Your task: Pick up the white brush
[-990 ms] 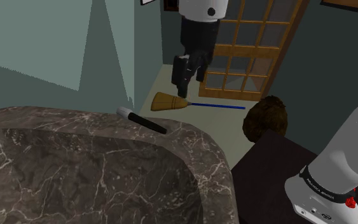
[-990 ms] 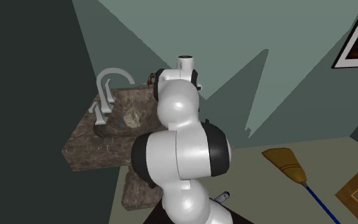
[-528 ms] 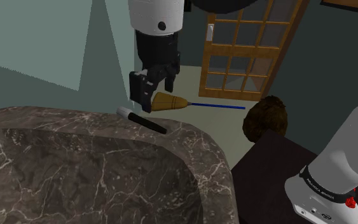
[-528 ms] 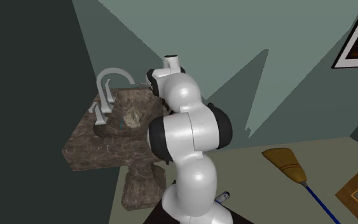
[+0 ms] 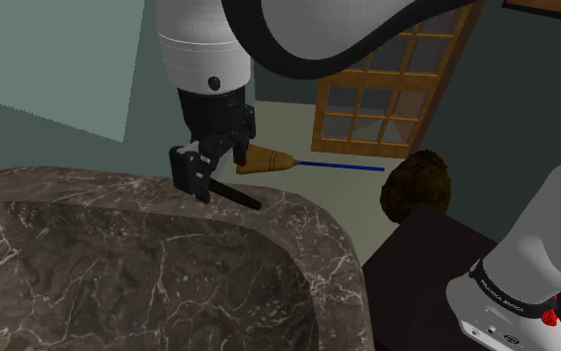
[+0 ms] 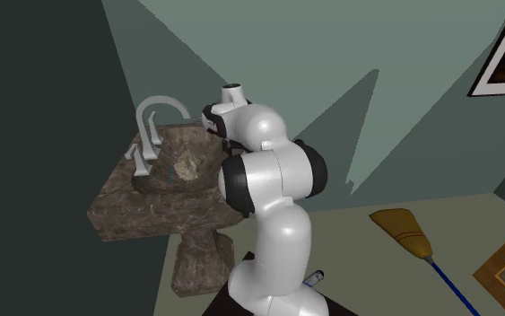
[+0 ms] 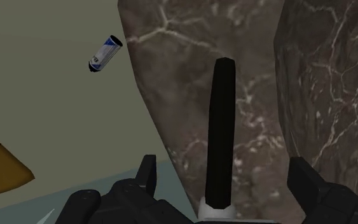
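- Gripper [image 7: 224, 186]: fingers [image 7: 304, 181] stand apart, one on either side of the brush's handle, and neither visibly touches it. A second ago you had it over the floor near the door; half a second ago it hung above the brush's pale end. It has now come down to the basin's rim [image 5: 206, 177].
- Brush [image 7: 220, 127]: it has a long black handle and a pale end close under the palm. It lies flat on the far rim of the basin and runs away from the gripper. In the shoulder view only the handle's free end [image 5: 240, 193] shows past the fingers. Its place is unchanged over the last second.
- Meaning for you: the approach looks almost done and the handle is lined up between the jaws. A short further descent and a close would likely take it. The hard rim just beneath leaves little room.
- Basin [image 5: 119, 249]: dark veined stone; the brush rests on its edge.
- Canister [image 7: 104, 54]: small, blue and white, on the floor beyond the rim.
- Broom [image 5: 266, 160]: straw head and blue stick, on the floor behind the gripper.
- Door [image 5: 388, 80]: wooden lattice, farthest back.
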